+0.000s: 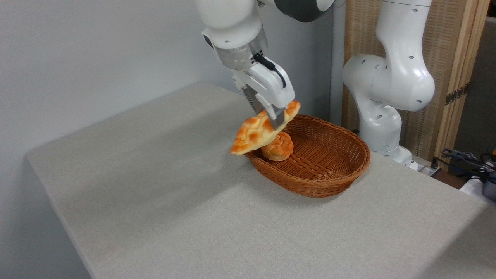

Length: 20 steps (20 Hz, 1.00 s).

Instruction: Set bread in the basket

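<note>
Bread (255,133) pinched in the hand (276,119), lifted clear of the counter (155,186), tilted over the basket (329,182) rim above a small bun (278,147). Left: carry inward, lower, release.

I see a matt, grainy grey cloth-like cover on the table (155,186). At my two o'clock sits the basket (329,170), rough woven reddish-brown wicker. The bread (254,133) looks glossy, bumpy and crackled. The arm's shell (403,77) is smooth, shiny white plastic.
</note>
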Tool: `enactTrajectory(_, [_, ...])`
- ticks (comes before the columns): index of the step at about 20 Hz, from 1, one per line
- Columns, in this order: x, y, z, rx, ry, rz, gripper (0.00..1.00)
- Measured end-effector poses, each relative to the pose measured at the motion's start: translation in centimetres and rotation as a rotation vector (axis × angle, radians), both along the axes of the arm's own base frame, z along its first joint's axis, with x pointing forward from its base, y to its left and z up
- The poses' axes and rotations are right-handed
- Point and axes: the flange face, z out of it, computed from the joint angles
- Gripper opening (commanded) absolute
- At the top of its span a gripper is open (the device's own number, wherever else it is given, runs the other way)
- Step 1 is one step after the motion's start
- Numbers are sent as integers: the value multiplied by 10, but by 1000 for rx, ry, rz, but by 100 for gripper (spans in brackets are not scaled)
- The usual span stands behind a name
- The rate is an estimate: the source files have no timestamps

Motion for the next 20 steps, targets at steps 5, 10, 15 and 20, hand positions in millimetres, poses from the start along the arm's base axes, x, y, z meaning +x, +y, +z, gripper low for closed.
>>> enactTrajectory(5, [-17,5,-30,49,142,-19,100])
enactTrajectory(10, [-23,4,-55,56,203,-26,100])
enactTrajectory(15, [-23,-2,-58,58,208,-40,100])
enactTrajectory(20, [-23,-9,-59,74,209,-64,100])
